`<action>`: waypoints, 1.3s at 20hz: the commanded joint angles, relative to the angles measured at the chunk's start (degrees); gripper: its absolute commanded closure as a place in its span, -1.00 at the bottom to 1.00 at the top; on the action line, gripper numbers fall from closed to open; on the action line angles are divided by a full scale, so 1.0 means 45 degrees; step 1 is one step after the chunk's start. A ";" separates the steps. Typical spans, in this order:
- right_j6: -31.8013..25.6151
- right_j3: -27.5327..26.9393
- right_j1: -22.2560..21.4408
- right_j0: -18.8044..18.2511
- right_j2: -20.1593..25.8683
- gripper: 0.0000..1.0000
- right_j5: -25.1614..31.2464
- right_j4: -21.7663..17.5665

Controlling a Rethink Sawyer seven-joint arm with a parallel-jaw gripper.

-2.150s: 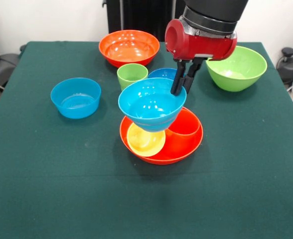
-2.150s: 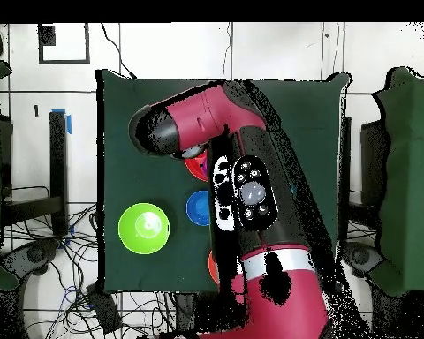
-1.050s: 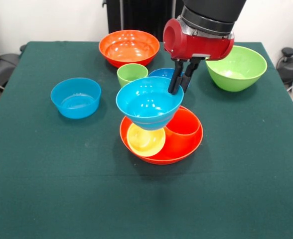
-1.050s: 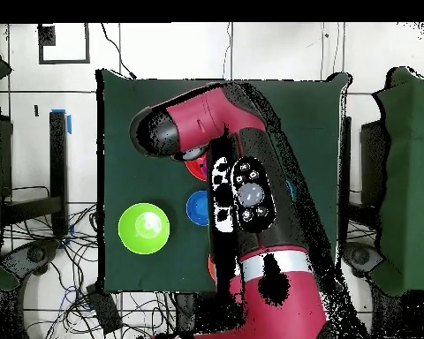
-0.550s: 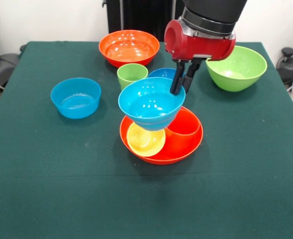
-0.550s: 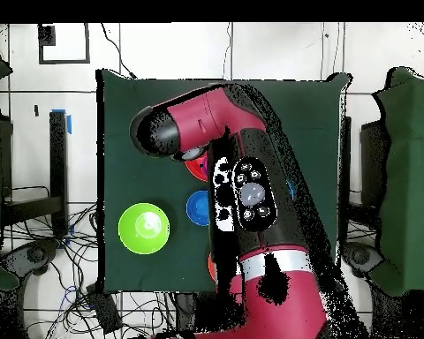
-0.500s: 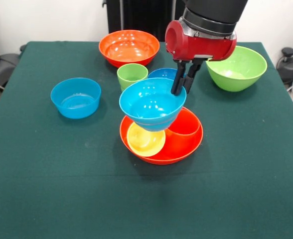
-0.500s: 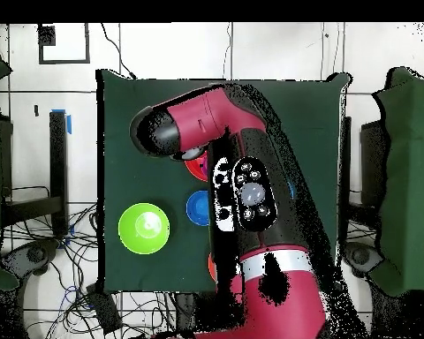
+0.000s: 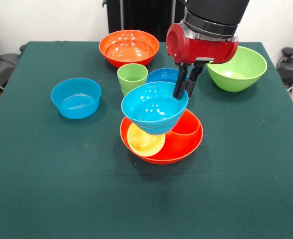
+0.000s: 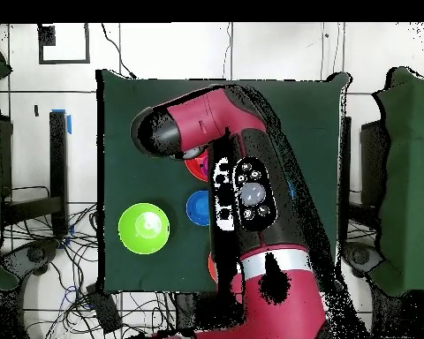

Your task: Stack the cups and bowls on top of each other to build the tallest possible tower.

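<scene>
Our tool (image 9: 183,93) grips the light blue bowl (image 9: 154,107) by its rim above the orange bowl (image 9: 179,144); we judge most stacking remains.

held light blue bowl (image 9: 154,107) lower and rightward, end effector (image 9: 185,87) shifted right

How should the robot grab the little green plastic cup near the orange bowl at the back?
Probably by the rim, coming straight down from above. The small green plastic cup stands upright with its mouth open, so one finger of the tool could go inside and one outside the thin wall. The left side, toward the open table, looks freest; the held light blue plastic bowl crowds the near side.
</scene>
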 commanded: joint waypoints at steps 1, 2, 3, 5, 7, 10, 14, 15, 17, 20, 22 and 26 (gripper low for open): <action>0.0558 0.0854 0.0381 0.0156 -0.0014 1.00 -0.0862 -0.0070; 0.0526 0.0833 0.0405 0.0148 -0.0005 1.00 -0.0863 -0.0055; 0.0530 0.0847 0.0419 0.0134 0.0002 1.00 -0.0911 -0.0040; 0.0564 0.0874 0.0450 0.0117 0.0004 1.00 -0.1013 -0.0013; 0.0530 0.0911 0.0461 0.0085 0.0035 1.00 -0.1072 0.0027; 0.0558 0.0918 0.0454 0.0114 -0.0016 1.00 -0.1097 0.0035; 0.0575 0.0909 0.0460 0.0150 -0.0084 1.00 -0.1091 0.0052; 0.0593 0.0919 0.0466 0.0152 -0.0091 1.00 -0.1106 0.0068; 0.0647 0.0938 0.0471 0.0167 -0.0117 1.00 -0.1096 0.0103; 0.0616 0.0968 0.0483 0.0145 -0.0124 1.00 -0.0878 0.0239; 0.0597 0.0979 0.0495 0.0135 -0.0133 1.00 -0.0748 0.0331; 0.0537 0.0974 0.0518 0.0123 -0.0134 1.00 -0.0656 0.0434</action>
